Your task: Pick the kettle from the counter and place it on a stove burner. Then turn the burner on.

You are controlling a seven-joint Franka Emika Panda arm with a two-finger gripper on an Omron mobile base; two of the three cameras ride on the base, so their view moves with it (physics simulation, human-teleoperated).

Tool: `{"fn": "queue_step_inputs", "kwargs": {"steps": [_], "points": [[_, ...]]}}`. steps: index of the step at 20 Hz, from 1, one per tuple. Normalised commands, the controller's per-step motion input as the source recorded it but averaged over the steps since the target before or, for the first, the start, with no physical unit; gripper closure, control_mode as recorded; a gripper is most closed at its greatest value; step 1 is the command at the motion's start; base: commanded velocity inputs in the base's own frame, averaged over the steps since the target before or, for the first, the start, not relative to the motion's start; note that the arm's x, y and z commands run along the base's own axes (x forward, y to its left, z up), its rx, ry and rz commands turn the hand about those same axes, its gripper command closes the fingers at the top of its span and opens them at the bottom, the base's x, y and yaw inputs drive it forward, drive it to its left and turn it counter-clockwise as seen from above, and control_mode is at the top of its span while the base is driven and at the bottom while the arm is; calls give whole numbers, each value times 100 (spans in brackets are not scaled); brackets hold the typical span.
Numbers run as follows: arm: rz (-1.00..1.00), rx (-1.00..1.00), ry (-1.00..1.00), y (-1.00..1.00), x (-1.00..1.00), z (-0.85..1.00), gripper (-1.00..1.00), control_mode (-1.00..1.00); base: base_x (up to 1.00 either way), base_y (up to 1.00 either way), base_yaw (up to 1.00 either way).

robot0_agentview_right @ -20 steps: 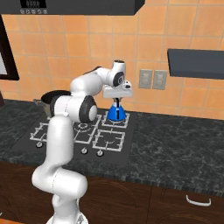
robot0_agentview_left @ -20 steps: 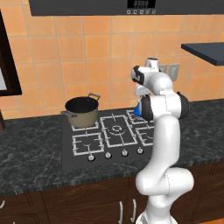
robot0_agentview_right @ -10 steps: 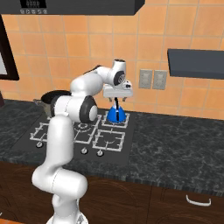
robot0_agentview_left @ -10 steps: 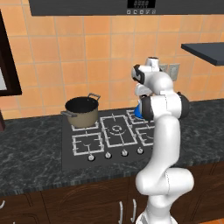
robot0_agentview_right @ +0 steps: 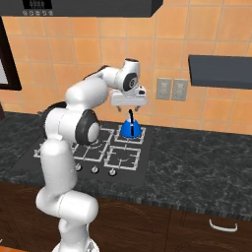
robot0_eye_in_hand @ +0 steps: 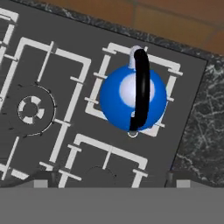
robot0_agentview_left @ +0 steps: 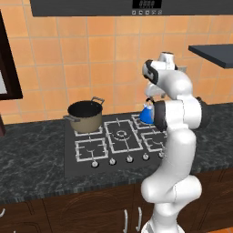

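In the left base view the small bright-blue dome-shaped kettle (robot0_agentview_left: 146, 114) sits on the back right grey wire burner grate (robot0_agentview_left: 144, 122), so the next step, I judge, is to lift clear and go for the matching silver knob (robot0_agentview_left: 161, 154) without knocking the kettle. In the right base view the two-finger gripper (robot0_agentview_right: 129, 106) hangs just above the thin black handle (robot0_agentview_right: 131, 116), jaws wide and holding nothing (no writing can be read on the display above). In the hand view the kettle sits centred on its grate, and I see no brand or label.

the white arm hides part of the small bright-blue dome kettle (robot0_agentview_left: 146, 114) and the right-hand light-grey wire grates (robot0_agentview_left: 153, 141).
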Motion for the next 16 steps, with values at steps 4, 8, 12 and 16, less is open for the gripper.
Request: {"fn": "queue_step_inputs", "kwargs": {"steps": [4, 8, 12, 16], "points": [[0, 0, 0, 28, -100, 2, -100, -100, 0, 0, 0], [-3, 0, -2, 20, -99, 1, -100, -100, 0, 0, 0], [0, 0, 0, 3, -62, 0, -100, -100, 0, 0, 0], [0, 0, 0, 15, -70, 0, -100, -100, 0, 0, 0]]}}
